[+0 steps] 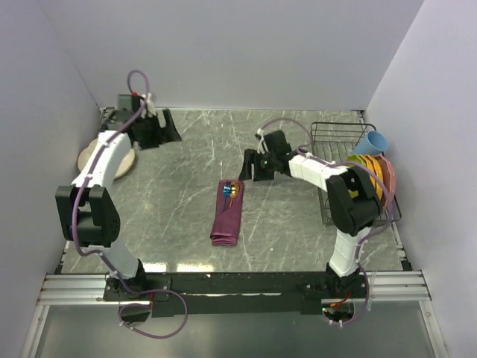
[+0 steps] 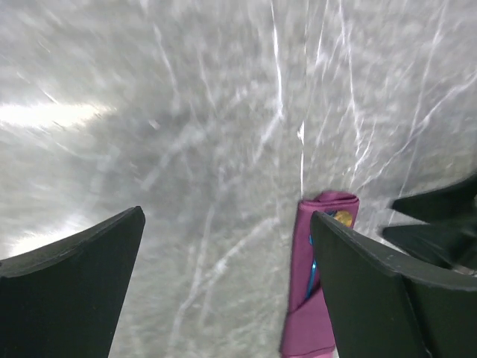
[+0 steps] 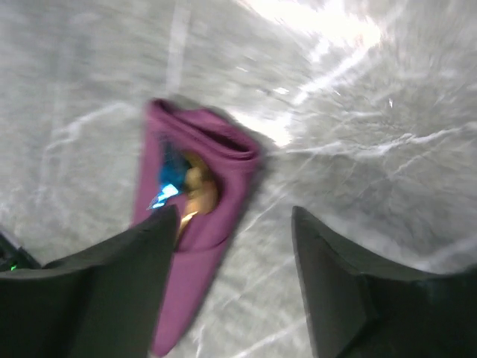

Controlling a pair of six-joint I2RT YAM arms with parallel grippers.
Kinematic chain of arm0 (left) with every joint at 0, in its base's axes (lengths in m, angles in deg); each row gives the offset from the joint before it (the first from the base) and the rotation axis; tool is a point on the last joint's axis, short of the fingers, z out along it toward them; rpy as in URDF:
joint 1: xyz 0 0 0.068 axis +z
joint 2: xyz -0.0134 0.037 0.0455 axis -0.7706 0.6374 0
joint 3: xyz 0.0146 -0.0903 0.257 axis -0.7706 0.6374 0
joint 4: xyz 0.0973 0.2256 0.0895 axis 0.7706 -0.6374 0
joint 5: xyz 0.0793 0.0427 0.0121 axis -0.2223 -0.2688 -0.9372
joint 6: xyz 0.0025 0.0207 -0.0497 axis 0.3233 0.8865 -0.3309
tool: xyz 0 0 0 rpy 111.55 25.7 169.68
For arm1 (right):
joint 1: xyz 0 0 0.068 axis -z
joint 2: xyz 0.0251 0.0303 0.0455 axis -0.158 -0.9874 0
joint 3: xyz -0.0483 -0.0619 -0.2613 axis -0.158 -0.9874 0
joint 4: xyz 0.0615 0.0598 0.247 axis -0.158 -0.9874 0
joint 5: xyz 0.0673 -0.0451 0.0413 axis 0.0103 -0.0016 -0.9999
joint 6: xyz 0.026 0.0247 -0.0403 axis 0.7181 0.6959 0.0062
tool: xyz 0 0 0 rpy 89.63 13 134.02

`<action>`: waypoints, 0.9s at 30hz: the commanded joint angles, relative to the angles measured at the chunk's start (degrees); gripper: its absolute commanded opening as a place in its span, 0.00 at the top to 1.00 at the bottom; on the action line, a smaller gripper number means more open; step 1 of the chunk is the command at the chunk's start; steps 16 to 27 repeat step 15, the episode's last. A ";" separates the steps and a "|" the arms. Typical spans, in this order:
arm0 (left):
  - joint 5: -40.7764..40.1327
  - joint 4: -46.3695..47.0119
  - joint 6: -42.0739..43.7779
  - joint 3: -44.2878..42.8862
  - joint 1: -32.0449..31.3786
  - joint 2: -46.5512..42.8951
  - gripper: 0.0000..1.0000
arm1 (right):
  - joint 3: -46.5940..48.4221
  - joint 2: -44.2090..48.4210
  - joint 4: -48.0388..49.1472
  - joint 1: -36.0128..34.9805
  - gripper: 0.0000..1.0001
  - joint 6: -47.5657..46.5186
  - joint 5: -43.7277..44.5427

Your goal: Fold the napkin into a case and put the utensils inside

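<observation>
My left fingers (image 2: 74, 276) stand spread wide with nothing between them, raised over bare bench (image 1: 186, 160) at the far left, well apart from the work. My right fingers (image 3: 112, 291) are also parted and hold nothing; they hang just beyond the far end of the case (image 1: 226, 220). The case lies near the middle of the bench as a narrow maroon strip running near to far. The blue fork (image 1: 226, 192) and the gold spoon (image 1: 234, 190) sit side by side in its far mouth, heads showing. In my judgement the cloth is light, limp and free to unfold, so any hold should pinch all layers together at the closed near end or along a folded edge, never a single flap. The utensils look thin, stiff and smooth, and could slide out if the mouth tips down. The lower parts of their handles are hidden inside the cloth, so I cannot tell how deep they sit. Both wrist views are blurred, and one left finger cuts off part of the strip.
</observation>
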 commanded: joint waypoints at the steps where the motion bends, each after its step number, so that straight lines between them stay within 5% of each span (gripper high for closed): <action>1: 11.02 -6.90 8.71 -6.74 6.99 -0.11 0.01 | 8.23 10.72 -6.60 0.82 0.20 -6.58 0.04; 4: 7.97 -6.98 11.43 -8.14 9.11 -1.69 0.01 | 8.51 17.49 -11.79 0.73 0.00 -11.24 2.24; 15: -3.10 -4.18 22.16 4.95 7.71 -17.68 0.00 | -7.47 43.86 -20.15 2.13 0.00 -25.13 14.10; 27: -3.10 -4.18 22.16 4.95 7.71 -17.68 0.00 | -7.47 43.86 -20.15 2.13 0.00 -25.13 14.10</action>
